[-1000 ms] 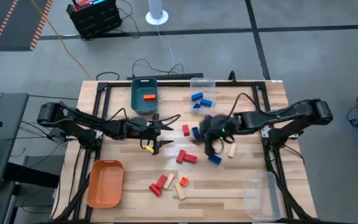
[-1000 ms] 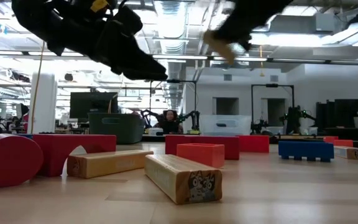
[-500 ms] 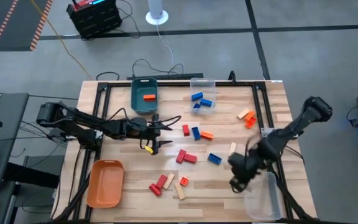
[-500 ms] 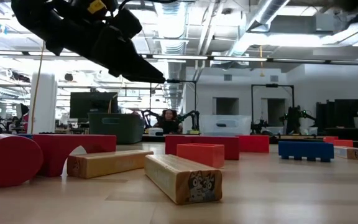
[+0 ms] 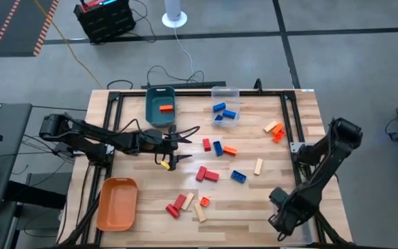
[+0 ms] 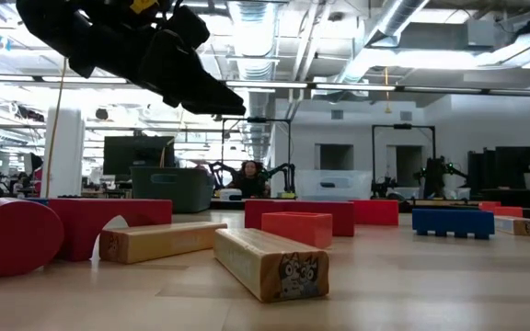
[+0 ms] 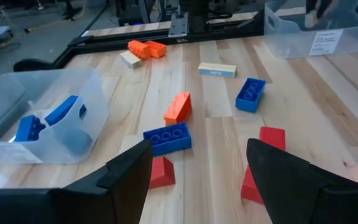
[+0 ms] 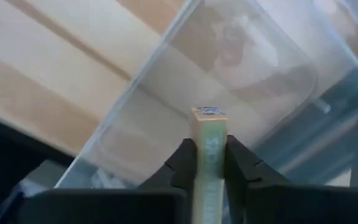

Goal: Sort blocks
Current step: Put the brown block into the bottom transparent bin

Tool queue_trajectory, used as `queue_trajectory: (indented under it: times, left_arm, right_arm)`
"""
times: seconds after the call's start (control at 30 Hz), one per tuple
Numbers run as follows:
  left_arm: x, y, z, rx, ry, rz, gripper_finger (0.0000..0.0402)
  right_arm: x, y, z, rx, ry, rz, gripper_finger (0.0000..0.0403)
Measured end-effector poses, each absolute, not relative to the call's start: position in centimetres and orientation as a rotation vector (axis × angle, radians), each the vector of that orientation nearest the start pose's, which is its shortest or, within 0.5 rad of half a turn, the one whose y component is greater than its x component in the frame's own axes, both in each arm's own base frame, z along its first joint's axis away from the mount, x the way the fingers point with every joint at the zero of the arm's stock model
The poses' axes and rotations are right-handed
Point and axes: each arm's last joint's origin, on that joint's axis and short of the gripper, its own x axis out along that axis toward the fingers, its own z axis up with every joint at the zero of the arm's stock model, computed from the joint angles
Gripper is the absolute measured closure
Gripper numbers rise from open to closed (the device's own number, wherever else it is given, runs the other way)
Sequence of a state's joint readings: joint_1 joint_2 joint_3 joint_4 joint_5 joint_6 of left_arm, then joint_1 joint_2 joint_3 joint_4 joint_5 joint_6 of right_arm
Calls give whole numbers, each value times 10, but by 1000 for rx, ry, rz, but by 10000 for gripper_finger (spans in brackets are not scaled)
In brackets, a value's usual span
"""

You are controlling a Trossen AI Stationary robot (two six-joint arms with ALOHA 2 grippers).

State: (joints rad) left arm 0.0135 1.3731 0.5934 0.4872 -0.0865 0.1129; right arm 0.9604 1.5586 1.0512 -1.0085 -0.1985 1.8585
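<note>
1 pale wood block [image 8: 209, 162], stiff, light and best pinched across its narrow faces, sits clamped in the right gripper [image 8: 207, 163] directly above the clear bin [image 8: 241, 81], which looks empty. Beyond that bin, the teal bin [image 5: 160, 105] holds 1 orange block [image 5: 165, 108]. The left gripper [image 7: 199, 163] hangs spread near the teal bin.

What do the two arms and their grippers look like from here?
Both are black, jointed arms. The left gripper has slim black fingers with a small yellow tag and a thin cable alongside. The right gripper has dark, blocky, matte fingers.
</note>
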Motion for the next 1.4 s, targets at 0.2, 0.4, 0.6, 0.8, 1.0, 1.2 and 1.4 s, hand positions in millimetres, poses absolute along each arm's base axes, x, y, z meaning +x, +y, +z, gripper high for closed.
queue_trajectory:
  times: [0.2, 0.4, 0.6, 0.8, 1.0, 1.2, 1.4]
  left_arm:
    - [277, 7, 204, 117, 307, 87, 148]
    - [275, 7, 199, 75, 359, 91, 148]
    - [273, 7, 195, 53, 404, 108, 148]
    - [273, 8, 195, 43, 405, 113, 148]
    - [272, 7, 192, 46, 439, 111, 148]
    - [271, 7, 190, 74, 459, 105, 148]
    - [270, 7, 188, 86, 484, 101, 148]
  right_arm:
    - [152, 215, 203, 756, 1725, -652, 248]
    - [154, 193, 263, 775, 1613, -703, 214]
    - [169, 142, 284, 660, 1418, -874, 227]
    - [208, 91, 244, 534, 1466, -828, 231]
    - [212, 36, 232, 389, 1505, -857, 213]
    - [220, -7, 217, 169, 1650, -606, 199]
    - [220, -52, 212, 15, 1716, -460, 191]
